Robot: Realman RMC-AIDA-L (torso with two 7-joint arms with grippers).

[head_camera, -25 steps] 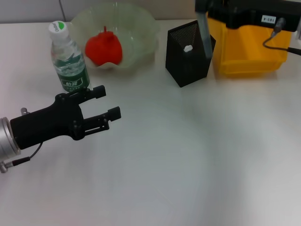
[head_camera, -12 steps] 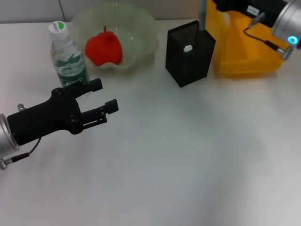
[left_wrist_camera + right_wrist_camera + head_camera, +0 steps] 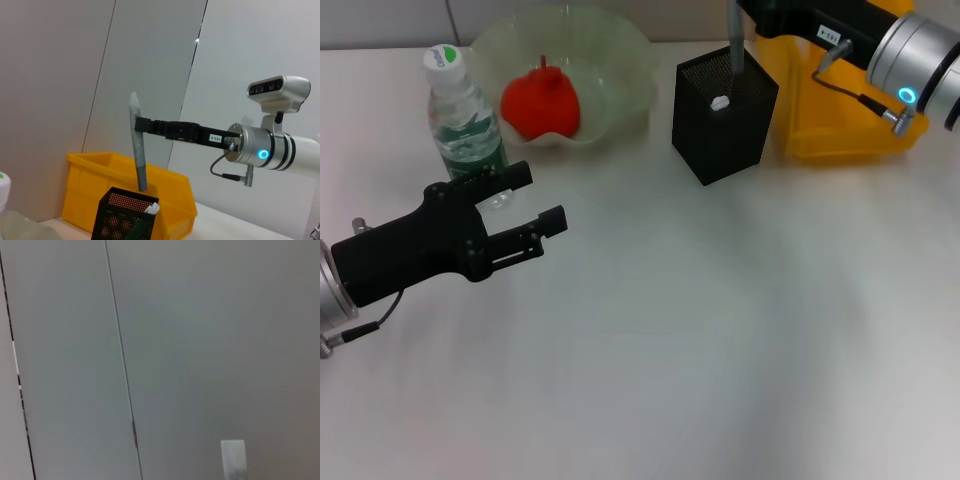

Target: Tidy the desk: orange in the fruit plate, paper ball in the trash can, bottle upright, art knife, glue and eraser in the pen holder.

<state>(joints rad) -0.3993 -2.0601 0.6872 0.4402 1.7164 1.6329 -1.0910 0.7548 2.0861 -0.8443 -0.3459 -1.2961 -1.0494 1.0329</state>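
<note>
Black mesh marks the pen holder [image 3: 723, 117] near the back of the white worktop [image 3: 720, 330] in the head view, with a small white item [image 3: 720, 102] already inside, glue or eraser I cannot tell. The right hand [image 3: 748, 12] holds a grey stick, seemingly the art knife [image 3: 734, 40], upright with its lower end just above the holder's mouth. Behind stands the yellow trash can [image 3: 840, 120]; no paper ball shows on the worktop. The bottle [image 3: 465, 125] stands upright, and a red fruit, presumably the orange [image 3: 541, 104], lies in the fruit plate [image 3: 610, 60]. The left hand [image 3: 542, 203] hovers just beside the bottle, fingers spread and empty.

From the left wrist, the right hand [image 3: 142, 126] is pinching the art knife [image 3: 137, 150] near its top, the tip just above the pen holder [image 3: 125, 220].

The right wrist shows a grey wall and a small pale object at the bottom edge.

Judging by this, nearly everything is done; releasing the knife seems the main step left
</note>
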